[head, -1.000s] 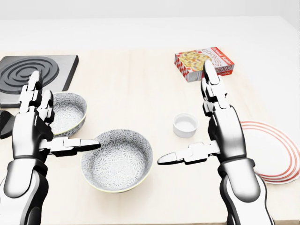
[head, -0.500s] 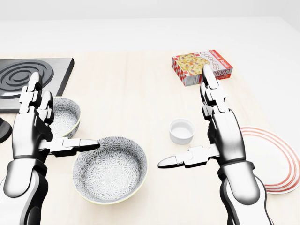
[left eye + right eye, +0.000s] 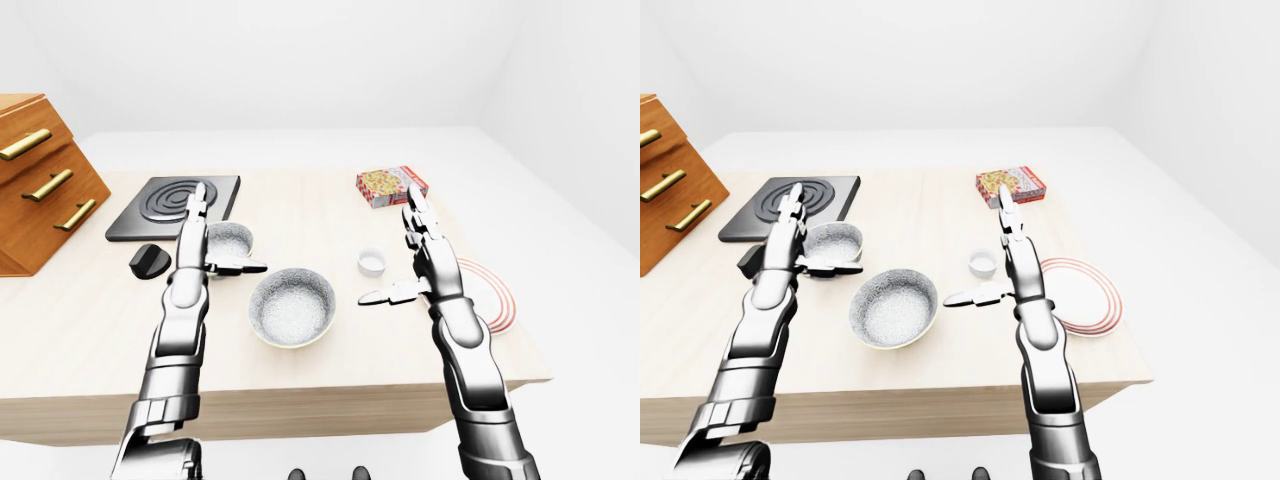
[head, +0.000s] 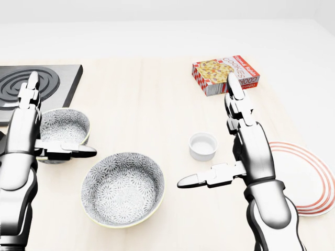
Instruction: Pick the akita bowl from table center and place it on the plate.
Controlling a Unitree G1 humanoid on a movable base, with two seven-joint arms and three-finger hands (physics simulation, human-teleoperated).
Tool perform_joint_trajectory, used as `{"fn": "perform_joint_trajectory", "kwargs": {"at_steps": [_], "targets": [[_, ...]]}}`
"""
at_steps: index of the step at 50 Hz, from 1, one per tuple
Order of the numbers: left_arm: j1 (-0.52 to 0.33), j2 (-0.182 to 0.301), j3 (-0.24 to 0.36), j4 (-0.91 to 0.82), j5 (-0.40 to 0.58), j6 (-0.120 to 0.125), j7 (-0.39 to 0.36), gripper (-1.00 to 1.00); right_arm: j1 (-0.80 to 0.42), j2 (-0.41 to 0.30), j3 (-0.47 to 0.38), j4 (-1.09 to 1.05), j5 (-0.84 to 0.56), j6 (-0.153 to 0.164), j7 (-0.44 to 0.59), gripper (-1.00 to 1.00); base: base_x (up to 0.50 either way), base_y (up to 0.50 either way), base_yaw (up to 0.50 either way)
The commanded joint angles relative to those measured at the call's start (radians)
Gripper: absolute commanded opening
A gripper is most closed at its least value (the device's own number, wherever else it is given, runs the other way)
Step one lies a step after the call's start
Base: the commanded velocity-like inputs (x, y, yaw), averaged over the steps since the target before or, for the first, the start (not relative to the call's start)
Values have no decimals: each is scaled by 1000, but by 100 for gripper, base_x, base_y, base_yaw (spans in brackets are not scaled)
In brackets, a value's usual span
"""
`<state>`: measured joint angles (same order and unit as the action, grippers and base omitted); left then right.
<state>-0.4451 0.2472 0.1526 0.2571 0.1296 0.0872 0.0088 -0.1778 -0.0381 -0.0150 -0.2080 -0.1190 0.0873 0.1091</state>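
The akita bowl [image 4: 123, 189], large and grey-patterned with a pale rim, sits low in the head view, left of centre. The white plate [image 4: 310, 178] with red rings lies at the right edge. My left hand [image 4: 58, 121] is open, fingers pointing up and thumb stretched right over a smaller patterned bowl [image 4: 64, 127]; it stands up and left of the akita bowl, apart from it. My right hand [image 4: 207, 132] is open between the akita bowl and the plate, thumb pointing left, holding nothing.
A white ramekin [image 4: 203, 146] stands just left of my right hand. A cookie box [image 4: 225, 73] lies above it. A black stove plate [image 4: 42, 83] is at the upper left, with a wooden drawer cabinet [image 3: 40, 185] further left and a small black object [image 3: 150, 260] just below the stove plate.
The camera shifted a little right at first. My left hand then moved left, away from the akita bowl and beside the smaller bowl. The right hand has barely moved.
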Motion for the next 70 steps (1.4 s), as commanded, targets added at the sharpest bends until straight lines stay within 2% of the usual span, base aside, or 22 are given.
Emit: {"fn": "perform_joint_trajectory", "kwargs": {"at_steps": [1, 4, 6, 11, 12, 14, 20, 33, 41, 54, 55, 57, 59, 60, 62, 70], "targets": [[-172, 112, -13, 339, 220, -22, -3, 100, 12, -1, -2, -12, 5, 0, 3, 100, 0, 0, 0], [-202, 117, -20, 416, 250, -62, -17, 100, 10, 0, -4, -12, 7, 0, 2, 100, 0, 0, 0], [-232, 129, -31, 485, 291, -100, 6, 100, 6, 0, -2, -9, 7, 0, 1, 100, 0, 0, 0], [-267, 137, -56, 569, 371, -135, 2, 100, -1, 0, -3, -5, 9, 0, -3, 100, 0, 0, 0], [-280, 143, -60, 595, 393, -161, 23, 100, -4, 1, -2, -4, 9, 0, -3, 100, 0, 0, 0], [-295, 151, -67, 632, 425, -174, 39, 100, -6, 0, -1, -3, 9, 0, -3, 100, 0, 0, 0], [-317, 157, -75, 743, 468, -174, 52, 100, -17, -1, -3, 16, 10, 0, -8, 100, 0, 0, 0], [-307, 142, -107, 820, 549, -174, 61, 100, -17, -2, -4, 19, 11, 0, -8, 100, 0, 0, 0], [-306, 128, -139, 897, 636, -174, 107, 100, -16, -2, -4, 25, 10, 0, -10, 100, 0, 0, 0], [-370, 118, -174, 1008, 745, -174, 163, 100, -26, 1, -1, 51, 8, 0, -14, 100, 0, 0, 0], [-376, 117, -175, 1014, 751, -174, 164, 84, -27, 1, 0, 54, 7, 0, -15, 100, 0, 0, 0], [-388, 117, -177, 1026, 765, -174, 168, -20, -26, 1, 0, 55, 7, 0, -15, 100, 0, 0, 0], [-394, 117, -175, 1032, 771, -174, 169, -59, -22, 1, 0, 54, 7, 0, -14, 100, 0, 0, 0], [-396, 117, -175, 1035, 775, -174, 173, -93, -19, 0, 1, 53, 7, 0, -13, 100, 0, 0, 0], [-395, 116, -175, 1036, 779, -174, 177, -100, -14, 0, 1, 49, 7, 0, -12, 100, 0, 0, 0], [-388, 111, -172, 1038, 785, -174, 180, -100, -5, 0, 1, 42, 6, 0, -6, 100, 0, 0, 0]]}}
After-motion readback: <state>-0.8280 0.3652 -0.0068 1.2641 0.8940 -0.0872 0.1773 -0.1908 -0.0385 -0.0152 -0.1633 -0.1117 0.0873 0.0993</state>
